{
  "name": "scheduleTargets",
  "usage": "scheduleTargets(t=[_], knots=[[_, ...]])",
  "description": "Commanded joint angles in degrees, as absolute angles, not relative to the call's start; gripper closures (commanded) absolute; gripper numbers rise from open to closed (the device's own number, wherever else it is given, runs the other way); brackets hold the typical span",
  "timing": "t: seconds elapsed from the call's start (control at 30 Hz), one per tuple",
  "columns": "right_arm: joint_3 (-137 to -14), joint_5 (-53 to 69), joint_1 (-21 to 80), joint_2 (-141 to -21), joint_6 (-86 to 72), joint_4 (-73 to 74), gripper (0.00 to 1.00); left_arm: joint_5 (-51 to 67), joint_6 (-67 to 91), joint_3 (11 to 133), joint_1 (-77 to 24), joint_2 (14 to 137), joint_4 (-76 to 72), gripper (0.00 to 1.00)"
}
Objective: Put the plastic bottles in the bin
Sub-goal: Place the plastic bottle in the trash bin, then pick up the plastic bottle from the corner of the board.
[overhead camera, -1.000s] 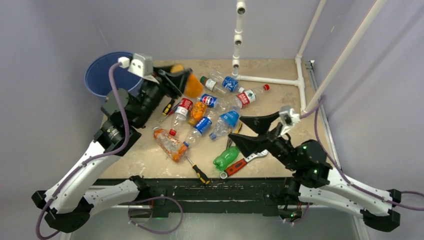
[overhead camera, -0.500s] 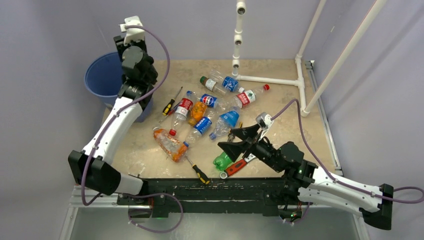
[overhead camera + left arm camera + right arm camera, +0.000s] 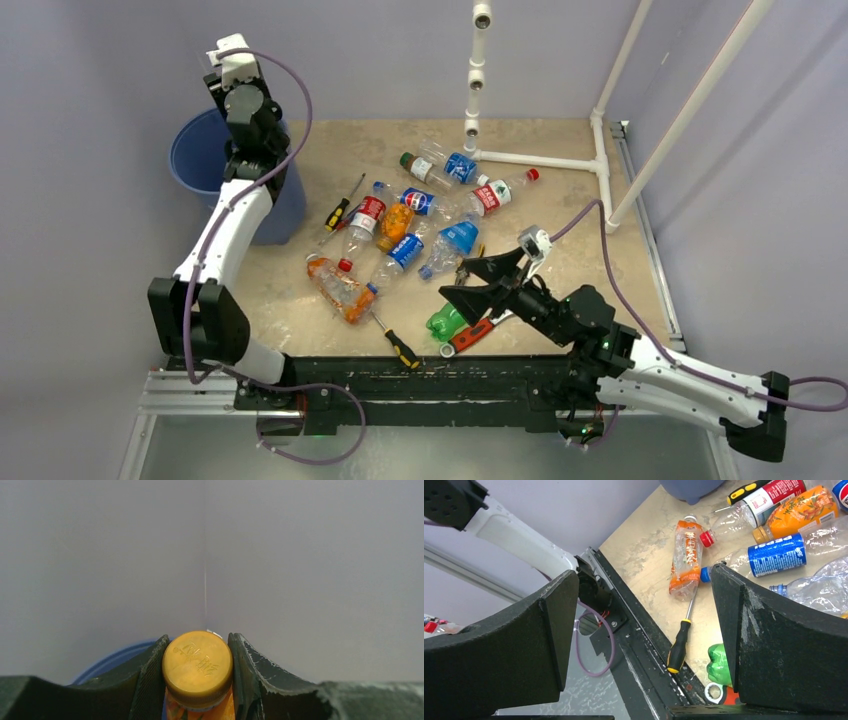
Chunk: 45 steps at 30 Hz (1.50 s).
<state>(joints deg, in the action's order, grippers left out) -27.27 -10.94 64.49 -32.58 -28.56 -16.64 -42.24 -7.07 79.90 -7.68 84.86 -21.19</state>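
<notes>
My left gripper [image 3: 198,641] is shut on the yellow cap of an orange-filled bottle [image 3: 197,667], which hangs below it. The blue bin's rim [image 3: 112,661] shows just beneath. In the top view this gripper [image 3: 235,90] is raised over the bin [image 3: 200,150], and its fingers and the bottle are hidden by the wrist. My right gripper [image 3: 470,283] is open and empty well above the green bottle [image 3: 450,318], which also shows in the right wrist view [image 3: 718,664]. Several bottles lie mid-table, among them a Pepsi bottle [image 3: 405,252], a red-labelled one [image 3: 366,214] and a crushed orange-labelled one [image 3: 340,287].
A black-and-yellow screwdriver [image 3: 396,344] lies near the front edge, and another [image 3: 340,208] lies beside the bin. A red-handled wrench [image 3: 480,328] lies next to the green bottle. A white pipe frame [image 3: 540,160] stands at the back right.
My left arm has swung the orange bottle from above the table's back left to above the bin. My right gripper has come down and left toward the green bottle.
</notes>
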Motion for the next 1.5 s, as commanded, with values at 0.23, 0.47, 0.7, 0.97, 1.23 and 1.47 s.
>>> scheduleTargets(t=[0.23, 0.47, 0.7, 0.97, 1.23, 1.47], knots=[[-28.8, -13.6, 64.6, -28.3, -27.1, -12.8, 0.01, -33.7, 5.1, 82.4, -4.6, 87.0, -11.8, 0.38], [-32.3, -17.5, 64.6, -30.4, -25.8, -10.8, 0.01, -33.1, 8.4, 85.7, -5.5, 81.0, -8.2, 0.01], [-34.8, -25.4, 64.6, -31.6, -28.7, -8.8, 0.01, -23.4, 11.0, 90.2, -18.0, 73.9, 5.7, 0.01], [-38.7, -41.0, 64.0, -41.5, -34.6, 4.0, 0.01, -10.5, 18.0, 76.2, -28.2, 69.3, 19.0, 0.01], [-31.9, -19.1, 41.3, -45.2, -40.5, -1.4, 0.06, -4.0, 23.2, 59.9, -28.4, 62.6, 16.0, 0.01], [-28.3, -7.9, 36.3, -53.0, -43.6, -9.3, 0.13, -1.0, 24.2, 49.0, -28.4, 55.2, 7.5, 0.01]])
